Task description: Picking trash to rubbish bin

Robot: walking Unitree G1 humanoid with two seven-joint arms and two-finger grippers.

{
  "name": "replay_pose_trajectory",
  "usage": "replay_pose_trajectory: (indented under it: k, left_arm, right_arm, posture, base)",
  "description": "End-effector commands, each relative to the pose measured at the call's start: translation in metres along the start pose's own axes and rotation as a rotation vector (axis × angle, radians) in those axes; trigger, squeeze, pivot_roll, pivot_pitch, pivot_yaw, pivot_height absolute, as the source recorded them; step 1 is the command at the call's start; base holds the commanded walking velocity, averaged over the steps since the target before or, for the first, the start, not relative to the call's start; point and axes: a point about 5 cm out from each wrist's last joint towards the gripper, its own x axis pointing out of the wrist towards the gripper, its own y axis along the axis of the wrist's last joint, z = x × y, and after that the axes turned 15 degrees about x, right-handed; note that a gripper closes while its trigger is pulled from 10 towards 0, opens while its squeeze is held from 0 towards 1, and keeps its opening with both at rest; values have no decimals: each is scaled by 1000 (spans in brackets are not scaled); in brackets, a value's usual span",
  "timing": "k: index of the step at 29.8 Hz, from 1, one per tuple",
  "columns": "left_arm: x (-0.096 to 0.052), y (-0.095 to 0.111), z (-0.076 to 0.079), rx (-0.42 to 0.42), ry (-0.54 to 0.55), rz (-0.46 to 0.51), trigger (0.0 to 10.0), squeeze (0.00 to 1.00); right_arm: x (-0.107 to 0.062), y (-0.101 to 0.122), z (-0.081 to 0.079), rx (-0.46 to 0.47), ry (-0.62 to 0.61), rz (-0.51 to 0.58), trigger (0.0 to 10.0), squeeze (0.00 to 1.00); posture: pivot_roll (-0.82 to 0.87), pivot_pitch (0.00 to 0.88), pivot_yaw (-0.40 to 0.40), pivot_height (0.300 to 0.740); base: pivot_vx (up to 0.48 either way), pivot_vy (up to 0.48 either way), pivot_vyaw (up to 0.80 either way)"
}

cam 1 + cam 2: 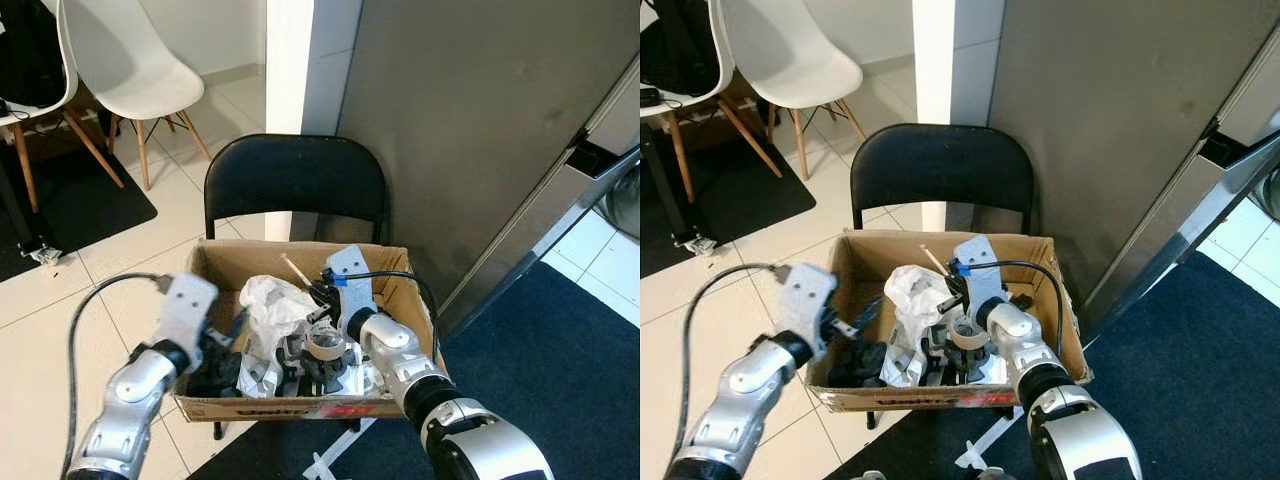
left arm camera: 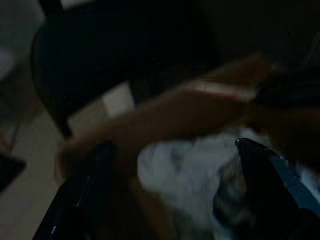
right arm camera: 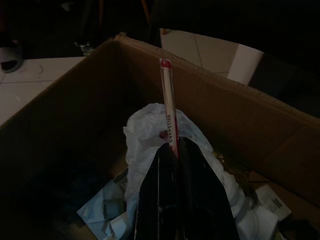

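We see a cardboard box of trash resting on a black folding chair, with crumpled white plastic and a roll of tape inside. Our right gripper reaches into the box, its fingers pressed together on a paper-wrapped chopstick that stands up over the white plastic. Our left gripper hovers at the box's left side with its fingers spread wide and holding nothing.

black folding chair on pale tiled floor, white chair behind, dark rug.
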Motion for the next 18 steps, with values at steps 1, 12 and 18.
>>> replay_pose_trajectory:
  k: [1,12,18]
  left_arm:
    - [0,5,5,1,2,33,10000,0]
    - [0,33,22,-189,-123,159,10000,0]
    - [-11,20,18,-263,-48,106,10000,0]
  right_arm:
    - [-1,-4,1,4,3,-13,10000,0]
    - [0,-3,1,-10,5,-18,10000,0]
    - [0,-3,1,-23,4,-29,10000,0]
  posture:
    - [75,170,-84,740]
    - [73,180,-93,740]
    - [75,185,-90,740]
  base:
    - [0,0,0]
    - [0,0,0]
    - [0,0,0]
